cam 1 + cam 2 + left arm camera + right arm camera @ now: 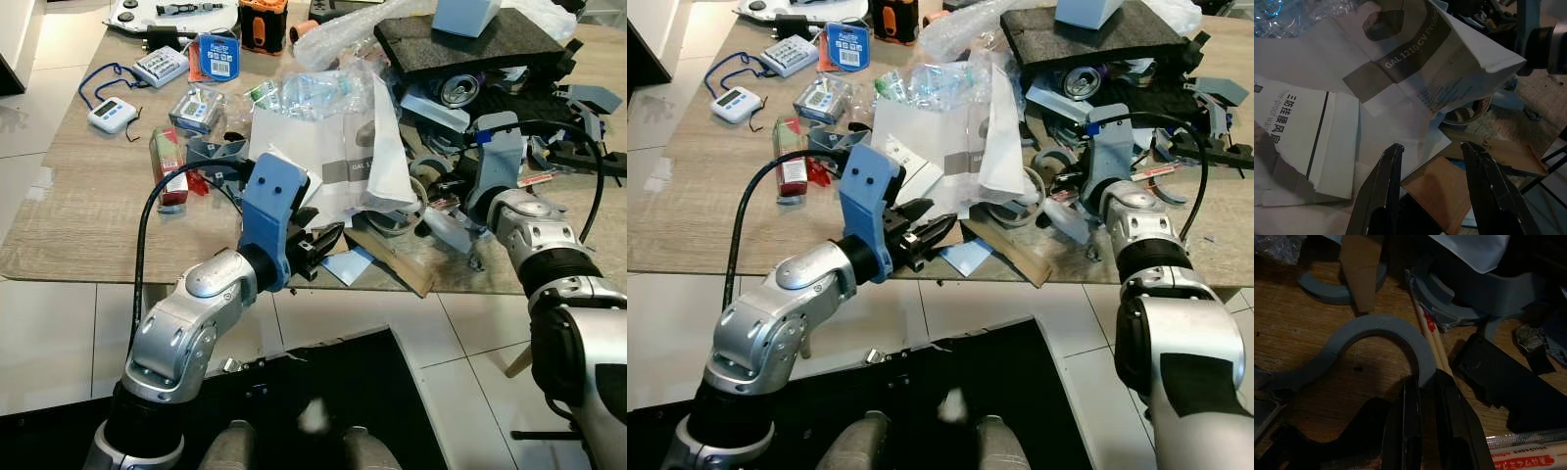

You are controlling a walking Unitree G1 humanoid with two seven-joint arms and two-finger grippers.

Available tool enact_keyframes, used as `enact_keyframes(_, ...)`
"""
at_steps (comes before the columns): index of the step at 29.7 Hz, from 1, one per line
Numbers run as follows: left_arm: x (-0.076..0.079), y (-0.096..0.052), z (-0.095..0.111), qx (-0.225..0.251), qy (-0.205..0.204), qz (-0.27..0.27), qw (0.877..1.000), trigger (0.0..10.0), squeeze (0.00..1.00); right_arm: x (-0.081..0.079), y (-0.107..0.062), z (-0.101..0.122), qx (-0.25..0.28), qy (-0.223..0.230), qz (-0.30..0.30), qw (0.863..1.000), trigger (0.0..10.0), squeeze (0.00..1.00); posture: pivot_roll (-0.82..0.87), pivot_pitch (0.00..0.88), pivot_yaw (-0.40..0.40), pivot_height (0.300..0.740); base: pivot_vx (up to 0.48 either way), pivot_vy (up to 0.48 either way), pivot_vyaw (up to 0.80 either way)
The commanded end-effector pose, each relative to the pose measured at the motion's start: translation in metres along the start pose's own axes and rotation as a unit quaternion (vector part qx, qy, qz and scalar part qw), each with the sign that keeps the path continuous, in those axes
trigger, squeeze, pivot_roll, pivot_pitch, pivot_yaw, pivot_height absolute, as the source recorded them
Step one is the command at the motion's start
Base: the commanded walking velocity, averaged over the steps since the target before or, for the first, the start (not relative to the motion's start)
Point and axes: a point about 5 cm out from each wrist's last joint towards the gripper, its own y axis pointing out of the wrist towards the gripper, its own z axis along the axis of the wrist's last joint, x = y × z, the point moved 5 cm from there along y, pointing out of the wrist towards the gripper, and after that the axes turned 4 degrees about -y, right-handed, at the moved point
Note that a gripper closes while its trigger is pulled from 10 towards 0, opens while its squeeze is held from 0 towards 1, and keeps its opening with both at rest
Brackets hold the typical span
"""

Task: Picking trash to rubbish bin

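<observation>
Left claw (pixel 1432 166) gaping wide, hovering over white paper (pixel 1400 88) (empty). Right claw (pixel 1425 396) pinching grey foam arc (pixel 1376 340), lying flat on surface (pixel 1298 347).

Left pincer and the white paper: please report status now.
Left pincer open at table edge, facing white paper. Right pincer shut on grey curved piece. Brown card below left fingers.

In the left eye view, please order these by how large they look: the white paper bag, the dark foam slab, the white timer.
1. White paper bag.
2. Dark foam slab.
3. White timer, clearly smallest.
</observation>
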Motion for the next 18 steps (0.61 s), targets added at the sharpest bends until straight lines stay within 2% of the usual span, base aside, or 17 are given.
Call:
enact_keyframes(1, 0.004, 0.001, -0.002, -0.004, 0.006, -0.01, 1.0, 10.0, 0.0, 0.005, -0.003, -0.027, -0.052, -0.004, -0.002, 0.999, 0.0, 0.0, 0.05, 0.355, -0.016, 0.74, 0.0, 0.0, 0.0)
enact_keyframes(8, 0.002, 0.002, -0.002, -0.003, 0.007, -0.006, 1.0, 10.0, 0.0, 0.009, -0.004, -0.016, -0.042, -0.01, -0.003, 0.999, 0.0, 0.0, 0.04, 0.345, -0.014, 0.74, 0.0, 0.0, 0.0)
enact_keyframes(12, -0.004, 0.003, 0.001, 0.002, 0.009, 0.004, 1.0, 10.0, 0.0, 0.029, -0.01, 0.012, -0.006, -0.018, -0.028, 0.999, 0.0, 0.0, 0.04, 0.335, -0.013, 0.74, 0.0, 0.0, 0.0)
enact_keyframes(15, -0.004, 0.003, 0.001, 0.002, 0.01, 0.005, 1.0, 10.0, 0.0, 0.033, -0.011, 0.015, -0.003, -0.02, -0.033, 0.999, 0.0, 0.0, 0.04, 0.332, -0.014, 0.74, 0.0, 0.0, 0.0)
enact_keyframes(18, -0.006, 0.004, 0.002, 0.004, 0.01, 0.007, 1.0, 10.0, 0.0, 0.045, -0.016, 0.026, 0.009, -0.018, -0.046, 0.999, 0.0, 0.0, 0.04, 0.331, -0.013, 0.74, 0.0, 0.0, 0.0)
